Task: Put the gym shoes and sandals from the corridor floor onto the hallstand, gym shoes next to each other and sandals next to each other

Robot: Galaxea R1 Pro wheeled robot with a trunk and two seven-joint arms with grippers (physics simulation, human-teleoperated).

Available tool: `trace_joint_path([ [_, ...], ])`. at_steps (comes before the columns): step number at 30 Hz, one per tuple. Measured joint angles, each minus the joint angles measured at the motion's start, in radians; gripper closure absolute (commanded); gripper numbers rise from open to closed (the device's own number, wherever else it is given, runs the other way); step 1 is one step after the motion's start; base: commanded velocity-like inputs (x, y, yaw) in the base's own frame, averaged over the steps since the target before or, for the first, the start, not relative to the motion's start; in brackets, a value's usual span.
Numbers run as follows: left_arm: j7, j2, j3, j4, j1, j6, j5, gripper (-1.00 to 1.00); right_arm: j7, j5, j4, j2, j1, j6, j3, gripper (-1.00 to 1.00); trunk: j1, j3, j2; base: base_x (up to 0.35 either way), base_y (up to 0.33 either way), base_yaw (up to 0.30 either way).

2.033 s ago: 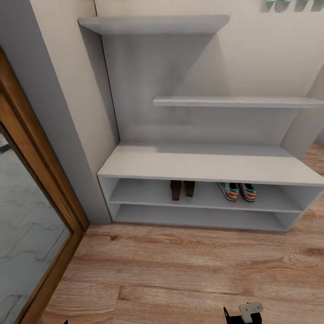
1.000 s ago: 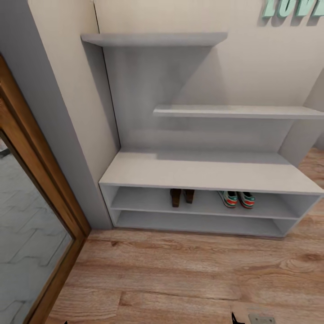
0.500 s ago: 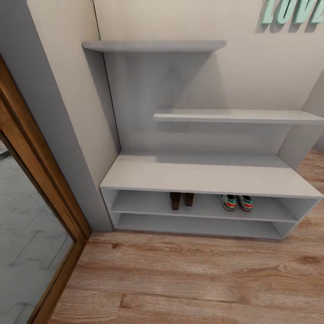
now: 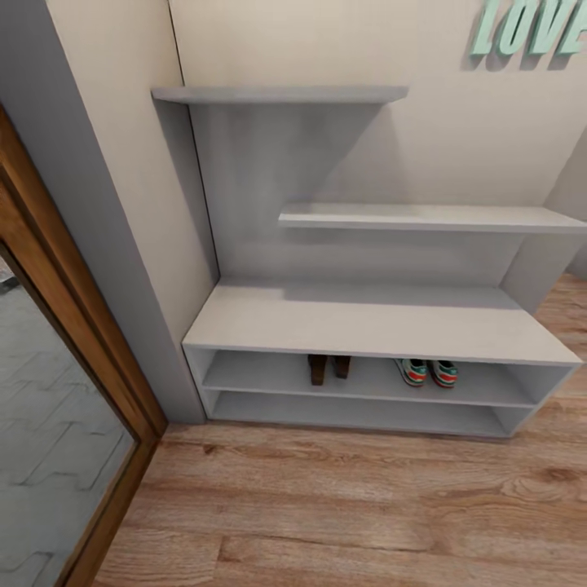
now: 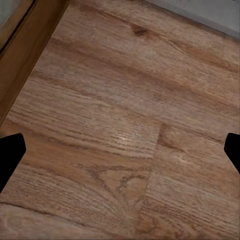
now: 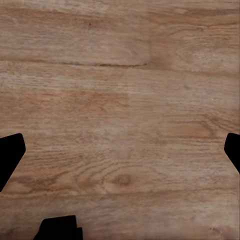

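Note:
In the head view the pale grey hallstand (image 4: 375, 322) stands against the wall. On its upper open shelf two brown sandals (image 4: 328, 368) sit side by side, and to their right two gym shoes (image 4: 429, 372) sit side by side. Wood-plank corridor floor (image 4: 342, 505) lies in front. The left wrist view looks down on bare planks, with my left gripper (image 5: 120, 152) open and its dark fingertips (image 5: 10, 152) far apart. My right gripper (image 6: 120, 152) is open too, with one of its fingertips (image 6: 11, 150) over bare floor.
A wood-framed mirror or door (image 4: 57, 424) stands at the left beside a grey wall post (image 4: 122, 244). Mint letters (image 4: 530, 28) hang on the wall above the stand. Staggered wall shelves (image 4: 424, 217) project over the bench top.
The whole head view has tilted up and pulled back, so the stand sits lower in the picture. The right gripper tip at the bottom edge has dropped out of the picture. The shoes stay put.

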Motion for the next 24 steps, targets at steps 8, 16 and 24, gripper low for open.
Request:
trace_joint_path([
  [8, 0.002, 0.000, -0.002, -0.001, 0.000, 0.000, 0.000, -1.00, 0.002, -0.002, -0.001, 0.029, 0.001, 0.000, 0.001, -1.00, -0.031, 0.025, 0.056, 0.000, 0.000, 0.000],
  [16, 0.002, 0.000, -0.004, -0.001, 0.000, -0.001, 0.000, -1.00, 0.002, -0.003, -0.001, 0.095, 0.001, 0.000, 0.000, -1.00, -0.061, 0.050, 0.112, 0.000, 0.000, 0.000],
  [24, 0.003, 0.000, -0.002, -0.001, 0.000, -0.001, -0.001, -1.00, 0.003, -0.001, -0.001, 0.125, 0.001, 0.000, -0.002, -1.00, -0.092, 0.075, 0.168, 0.000, 0.000, 0.000],
])
